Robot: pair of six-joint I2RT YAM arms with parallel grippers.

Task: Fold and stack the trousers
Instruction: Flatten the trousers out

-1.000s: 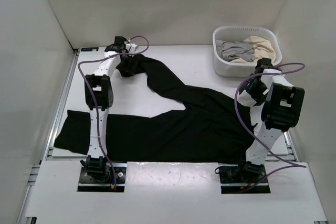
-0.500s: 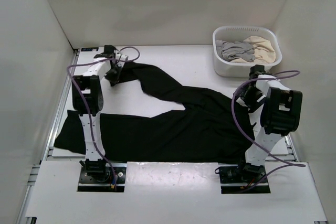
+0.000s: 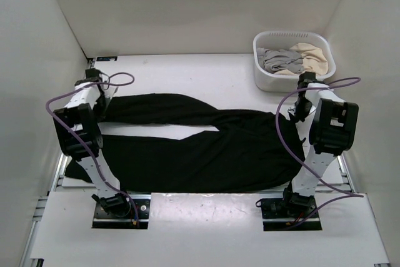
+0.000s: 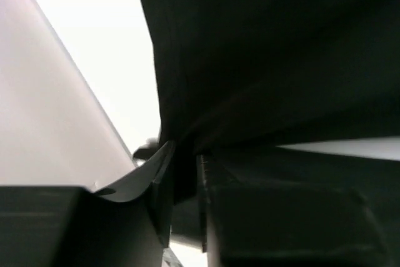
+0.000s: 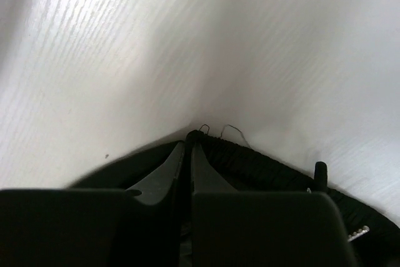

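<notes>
Overhead, trousers (image 3: 206, 148) flat, pinches unseen; close up, left gripper (image 4: 185, 154) and right gripper (image 5: 187, 145) tight on them.

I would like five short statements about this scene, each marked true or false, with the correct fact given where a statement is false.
1. The left gripper is shut on the trousers. True.
2. The basket is empty. False: the basket holds a grey garment and a beige garment.
3. The right gripper hangs open over the basket. False: the right gripper is shut on the edge of the trousers, at their right end.
4. Both legs of the trousers point towards the left side of the table. True.
5. The trousers lie folded in a stack. False: they lie spread out flat.
</notes>
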